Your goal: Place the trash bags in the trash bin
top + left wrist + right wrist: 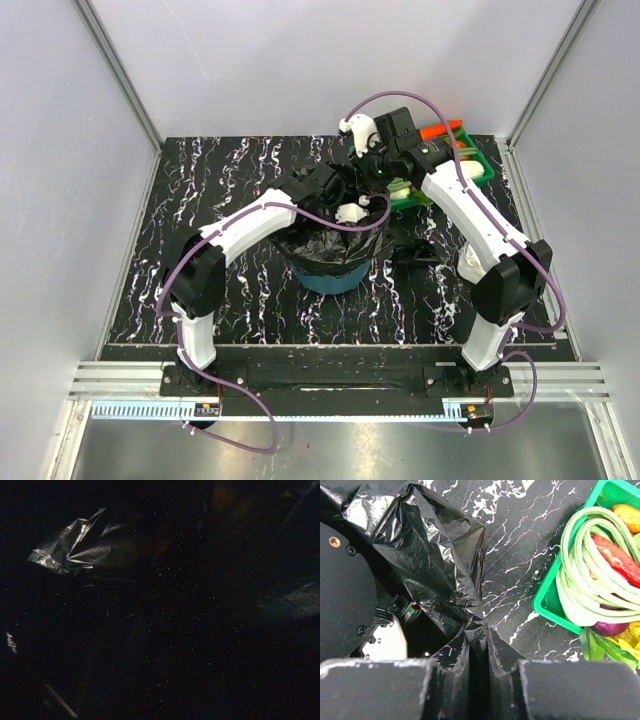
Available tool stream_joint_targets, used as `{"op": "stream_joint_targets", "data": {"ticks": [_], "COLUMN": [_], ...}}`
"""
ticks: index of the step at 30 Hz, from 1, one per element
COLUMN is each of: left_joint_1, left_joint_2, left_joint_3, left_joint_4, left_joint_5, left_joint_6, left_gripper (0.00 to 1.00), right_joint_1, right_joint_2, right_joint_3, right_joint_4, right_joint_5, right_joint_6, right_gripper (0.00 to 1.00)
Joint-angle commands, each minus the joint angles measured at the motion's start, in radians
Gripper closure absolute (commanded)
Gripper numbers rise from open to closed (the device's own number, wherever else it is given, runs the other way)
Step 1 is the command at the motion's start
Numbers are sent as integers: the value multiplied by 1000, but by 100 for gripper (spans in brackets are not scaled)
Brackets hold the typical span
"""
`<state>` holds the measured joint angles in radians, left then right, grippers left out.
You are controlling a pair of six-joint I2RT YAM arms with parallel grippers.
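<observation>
Table (230,180): black, white-veined; pale walls (300,60) around.
Green tray (487,172): 2 o'clock from trash bin (325,283).
Right gripper (478,640): clamped on trash bags (435,545).
Left gripper (350,213): cannot tell.

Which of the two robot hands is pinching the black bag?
The right gripper: it clamps a fold of the trash bag. The left gripper is sunk inside the trash bin, its fingertips hidden.

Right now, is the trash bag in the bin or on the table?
Partly in: the trash bag is spread over the mouth of the trash bin, hanging down its outside, and the right arm's jaws pinch one edge.
</observation>
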<state>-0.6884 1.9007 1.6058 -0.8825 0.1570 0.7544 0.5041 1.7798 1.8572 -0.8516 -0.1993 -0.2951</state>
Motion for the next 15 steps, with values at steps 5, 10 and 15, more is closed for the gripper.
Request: {"op": "stream_joint_targets", "data": {"ticks": [5, 10, 15], "left_joint_1": [-2, 0, 0], "left_joint_2": [-66, -87, -126], "left_joint_3": [54, 45, 36], "left_joint_4": [34, 36, 36], "left_joint_5": [-16, -2, 12], "left_joint_6": [-18, -15, -4], "left_gripper": [1, 1, 1], "right_joint_1": [14, 14, 13], "right_joint_2": [0, -3, -5], "right_joint_3": [30, 27, 23], "right_joint_4": [-14, -14, -15], "right_joint_5": [24, 35, 38], "right_joint_6": [-36, -42, -47], "right_gripper": [100, 100, 100]}}
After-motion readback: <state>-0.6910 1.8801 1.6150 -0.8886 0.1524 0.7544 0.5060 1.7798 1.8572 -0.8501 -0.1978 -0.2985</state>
